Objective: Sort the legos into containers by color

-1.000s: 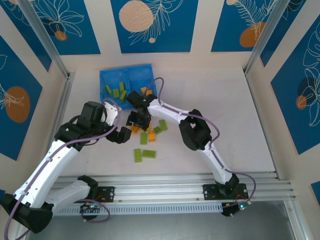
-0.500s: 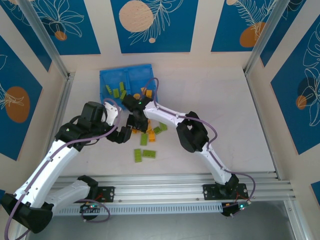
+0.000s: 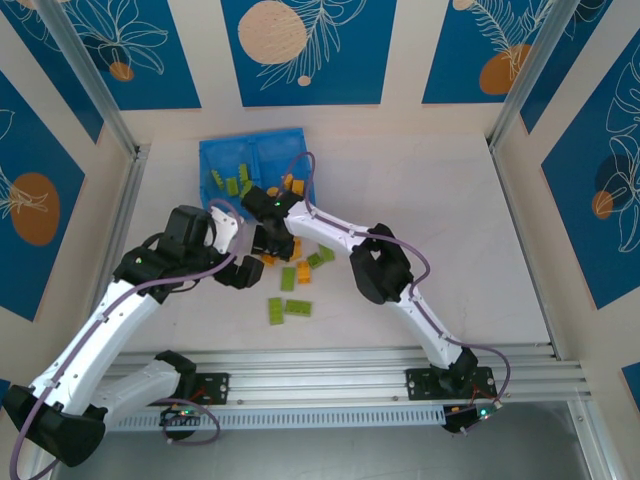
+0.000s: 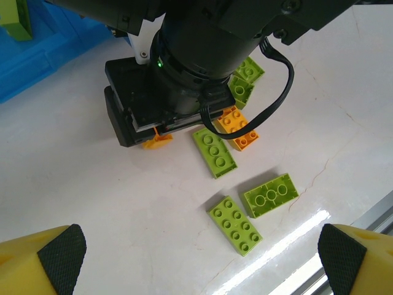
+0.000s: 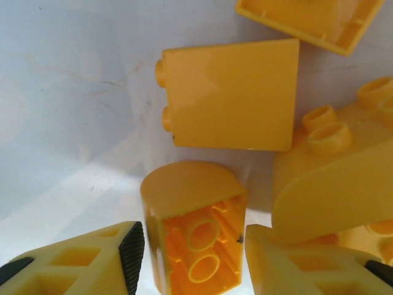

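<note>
My right gripper is down at the table just in front of the blue tray, part open around a small orange lego that lies between its pads. More orange legos crowd around it. My left gripper hovers open close by on the left, with nothing between its fingers. Several lime green legos lie on the table below it. The tray's left compartment holds green legos. An orange one lies in the right compartment.
Loose green legos and orange legos lie scattered on the white table between the arms. The two grippers are very near each other. An aluminium rail runs along the near table edge.
My right gripper has shifted a little to the left, toward the tray's near edge. The left arm has barely moved.
</note>
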Tool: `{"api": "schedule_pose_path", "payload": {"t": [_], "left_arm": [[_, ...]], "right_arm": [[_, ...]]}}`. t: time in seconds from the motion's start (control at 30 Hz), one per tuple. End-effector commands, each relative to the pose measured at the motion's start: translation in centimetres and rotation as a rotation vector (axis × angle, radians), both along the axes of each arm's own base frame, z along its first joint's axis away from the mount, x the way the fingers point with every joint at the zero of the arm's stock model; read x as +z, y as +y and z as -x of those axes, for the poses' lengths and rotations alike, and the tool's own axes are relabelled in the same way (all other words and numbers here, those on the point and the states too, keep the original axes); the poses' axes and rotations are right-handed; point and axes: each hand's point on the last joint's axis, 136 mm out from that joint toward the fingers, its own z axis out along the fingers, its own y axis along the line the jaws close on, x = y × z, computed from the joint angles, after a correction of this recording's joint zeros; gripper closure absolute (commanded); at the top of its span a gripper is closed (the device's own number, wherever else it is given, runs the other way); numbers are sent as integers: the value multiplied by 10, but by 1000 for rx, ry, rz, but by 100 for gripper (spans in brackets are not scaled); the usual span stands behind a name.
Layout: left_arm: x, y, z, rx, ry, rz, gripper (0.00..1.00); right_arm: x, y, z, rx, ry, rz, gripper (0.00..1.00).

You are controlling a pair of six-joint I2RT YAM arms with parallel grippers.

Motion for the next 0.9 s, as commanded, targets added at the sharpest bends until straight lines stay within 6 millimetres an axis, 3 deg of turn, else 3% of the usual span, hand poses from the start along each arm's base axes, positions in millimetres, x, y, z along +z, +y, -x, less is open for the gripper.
{"api": "schedule_pose_path", "payload": {"t": [0.0,0.27,0.37,0.5,0.6,0.77,0.87], "left_arm": [[2,-1,1,-8,-23,5,0],[-1,0,2,-15,-33,-3,0],[-2,0,4,-18,-34,-1,0],[-4,1,6,-27,-44,1,0],[0,-1,9,-52,-72,19,0],[13,-3,13,-63,-149,74,0],[22,-5,12,-54,-185,112,0]], "right_arm": [[-55,-32,10,56,21,216,53],[-68,-34,26,163,60,275,53],[-56,-33,22,177,19,275,56],[-15,-14,14,219,-49,150,60],[28,-3,12,236,-106,36,62],[89,-14,6,219,-216,-42,62],[117,-25,-8,208,-303,-44,62]]}}
